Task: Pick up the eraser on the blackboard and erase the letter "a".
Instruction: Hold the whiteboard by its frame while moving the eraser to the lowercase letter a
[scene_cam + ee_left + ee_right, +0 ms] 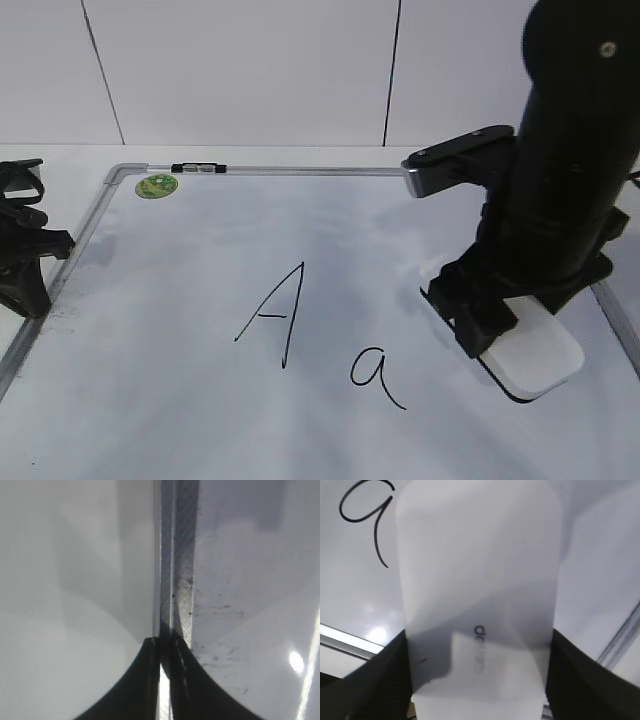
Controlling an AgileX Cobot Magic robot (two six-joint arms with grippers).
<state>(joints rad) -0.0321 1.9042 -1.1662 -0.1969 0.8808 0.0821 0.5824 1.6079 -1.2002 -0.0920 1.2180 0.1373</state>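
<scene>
The white eraser (535,360) is held in the right gripper at lower right above the blackboard (200,400) (a white board, grey-framed); the black letter "a" (375,375) sits intact just left of it, bottom centre.

I see bright, even light. The blackboard (200,400) looks soft and hazy. A small lamp glare shines on it in both wrist views. Up close, the eraser (480,580) is blurry, with a gray shadow low down.
</scene>
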